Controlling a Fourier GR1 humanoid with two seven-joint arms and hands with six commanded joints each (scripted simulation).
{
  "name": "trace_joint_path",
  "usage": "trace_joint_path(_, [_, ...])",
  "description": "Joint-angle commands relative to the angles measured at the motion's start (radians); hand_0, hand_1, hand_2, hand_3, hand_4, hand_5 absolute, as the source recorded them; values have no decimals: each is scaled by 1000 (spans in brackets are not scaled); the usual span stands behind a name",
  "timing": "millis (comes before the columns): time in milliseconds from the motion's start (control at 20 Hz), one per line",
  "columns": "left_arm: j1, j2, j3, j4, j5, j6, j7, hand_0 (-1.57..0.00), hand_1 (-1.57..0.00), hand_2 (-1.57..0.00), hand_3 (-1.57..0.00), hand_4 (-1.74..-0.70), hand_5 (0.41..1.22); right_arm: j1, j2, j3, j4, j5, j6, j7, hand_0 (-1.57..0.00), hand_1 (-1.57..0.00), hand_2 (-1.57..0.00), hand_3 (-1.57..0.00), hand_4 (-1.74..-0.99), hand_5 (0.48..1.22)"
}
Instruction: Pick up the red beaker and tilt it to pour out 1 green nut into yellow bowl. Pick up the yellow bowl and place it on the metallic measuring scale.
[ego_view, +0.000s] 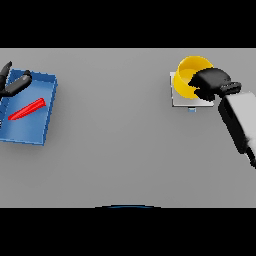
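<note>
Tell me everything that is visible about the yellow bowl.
The yellow bowl is round, plain and glossy like plastic, standing upright on the metallic measuring scale at the table's far right. Its inside is partly visible; no nut can be made out there. The right hand covers its right rim, fingers curled around it. Nothing else touches it.

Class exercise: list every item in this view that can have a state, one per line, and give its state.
Red beaker: lying on its side in the blue tray, not held.
Blue tray: flat on the table at the left.
Yellow bowl: upright on the metallic measuring scale, contents not visible.
Right hand: fingers curled on the bowl's rim.
Left hand: open, over the tray's far corner.
</note>
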Motion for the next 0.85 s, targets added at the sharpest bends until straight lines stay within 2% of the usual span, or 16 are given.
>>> trace_joint_path(0, [-4,8,5,-3,5,-7,13,1,1,1,1,-836,775,-9,2,-4,8,4,4,7,-1558,-1428,-1343,-1110,-1682,1221])
trace_joint_path(100, [4,11,9,-5,14,-14,2,1,1,1,1,-836,774,10,-2,-17,9,-12,7,5,-1335,-1125,-1007,-816,-1592,1074])
trace_joint_path(200, [3,11,15,-8,20,-13,14,1,1,1,1,-835,768,6,2,-36,10,-34,35,25,-946,-811,-708,-576,-1535,965])
trace_joint_path(300, [8,6,14,-16,22,-7,11,1,1,1,1,-840,764,4,4,-44,-4,-50,64,33,-605,-556,-470,-391,-1496,890])
trace_joint_path(400, [-2,2,5,1,10,-8,13,1,1,1,1,-831,754,-1,9,-42,2,-48,68,38,-387,-380,-300,-258,-1476,847])
trace_joint_path(550, [1,-3,6,2,12,-3,4,1,1,1,1,-835,752,-2,2,-22,10,-30,74,26,-198,-194,-153,-131,-1435,817])
trace_joint_path(700, [13,3,6,-7,8,-1,-2,1,1,1,1,-834,759,2,0,-14,13,-21,85,46,-101,-99,-78,-67,-1401,798])
trace_joint_path(800, [1,3,6,-6,6,0,3,1,1,1,1,-833,760,3,-7,-20,1,-31,99,39,-64,-63,-50,-42,-1390,779])
